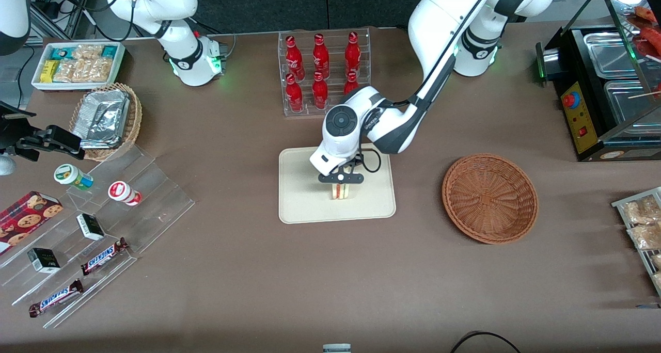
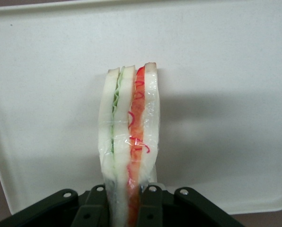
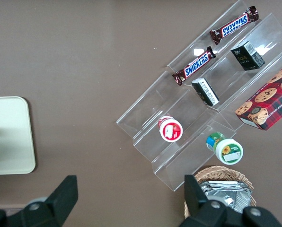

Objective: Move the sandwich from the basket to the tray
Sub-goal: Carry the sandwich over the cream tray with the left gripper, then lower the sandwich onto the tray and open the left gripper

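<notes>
Sandwich held over tray, basket empty.
We see the gripper (image 1: 341, 183) above the middle of the tray (image 1: 299, 208), fingers (image 2: 149, 204) clamped on the sandwich (image 1: 339, 191), which stands upright on edge with its red filling stripe showing. We can't tell if it touches the tray. The basket (image 1: 489, 197) sits well apart, toward the working arm's end.

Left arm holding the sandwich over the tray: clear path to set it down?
Likely yes. The gripper is shut on the sandwich right above the tray, whose surface under it is bare; the basket sits apart.
</notes>
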`<state>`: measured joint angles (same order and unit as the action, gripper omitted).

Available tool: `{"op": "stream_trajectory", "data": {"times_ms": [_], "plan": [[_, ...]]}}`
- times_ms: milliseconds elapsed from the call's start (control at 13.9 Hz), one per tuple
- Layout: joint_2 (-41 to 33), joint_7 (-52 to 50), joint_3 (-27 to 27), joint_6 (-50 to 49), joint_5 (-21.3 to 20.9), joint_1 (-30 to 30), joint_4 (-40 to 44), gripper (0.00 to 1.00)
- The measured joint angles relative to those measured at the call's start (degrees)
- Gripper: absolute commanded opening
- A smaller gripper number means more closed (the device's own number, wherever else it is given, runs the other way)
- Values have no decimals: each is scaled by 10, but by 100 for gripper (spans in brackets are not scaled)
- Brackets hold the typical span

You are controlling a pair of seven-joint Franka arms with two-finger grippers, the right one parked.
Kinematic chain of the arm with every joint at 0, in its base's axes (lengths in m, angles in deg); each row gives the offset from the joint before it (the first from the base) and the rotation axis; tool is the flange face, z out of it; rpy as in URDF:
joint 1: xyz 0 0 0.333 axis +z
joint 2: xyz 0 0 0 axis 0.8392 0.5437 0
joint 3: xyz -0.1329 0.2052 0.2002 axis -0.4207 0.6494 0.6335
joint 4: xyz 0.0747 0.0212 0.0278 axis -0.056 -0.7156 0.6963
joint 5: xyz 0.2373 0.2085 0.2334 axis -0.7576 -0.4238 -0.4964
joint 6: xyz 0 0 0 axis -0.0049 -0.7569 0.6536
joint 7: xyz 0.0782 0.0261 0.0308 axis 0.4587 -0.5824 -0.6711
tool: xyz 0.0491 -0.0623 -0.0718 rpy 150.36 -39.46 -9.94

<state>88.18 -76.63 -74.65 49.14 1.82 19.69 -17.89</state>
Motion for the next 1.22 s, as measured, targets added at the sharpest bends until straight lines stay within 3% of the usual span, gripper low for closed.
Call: {"op": "stream_trajectory", "data": {"times_ms": [432,504,576,648,1224], "plan": [[10,-6,1,0,-23,-2,2,0],[11,-6,1,0,-24,-3,2,9],[12,-6,1,0,-24,-3,2,51],[12,-6,1,0,-24,-3,2,100],[15,-7,4,0,-24,-3,3,100]]}}
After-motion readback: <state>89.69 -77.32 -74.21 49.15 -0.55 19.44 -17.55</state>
